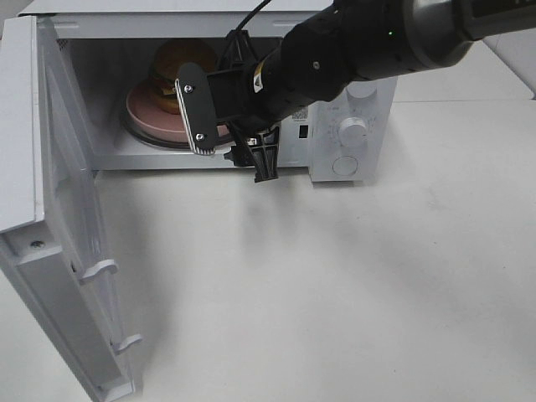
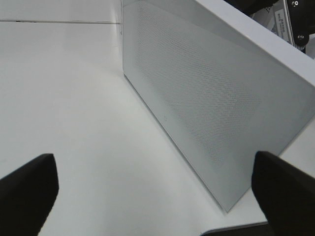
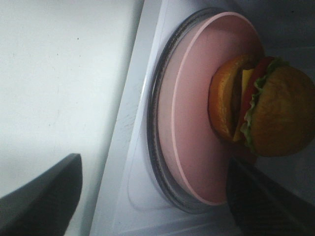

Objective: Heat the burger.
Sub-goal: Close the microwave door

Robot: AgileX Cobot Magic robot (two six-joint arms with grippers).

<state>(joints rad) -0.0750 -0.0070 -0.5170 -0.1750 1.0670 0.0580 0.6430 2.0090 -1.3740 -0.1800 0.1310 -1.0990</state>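
**Burger upright inside the open microwave; both claws released**

The burger (image 1: 179, 64) is seen inside the microwave (image 1: 350, 99), seated on a round pink plate (image 1: 144, 115) that is carried by the glass turntable (image 3: 156, 129). It is placed off-centre on the plate, toward the back of the cavity. The burger is stood upright: the glossy bun crown is turned upward, the layers are stacked along a vertical axis, and no sideways long axis is shown by its round outline. The door (image 1: 69, 209) is swung wide open. The right gripper (image 1: 234, 156) is held at the cavity mouth, its jaws spread apart and nothing grasped. The left gripper (image 2: 157, 196) is likewise spread wide and empty, beside the door's outer face.
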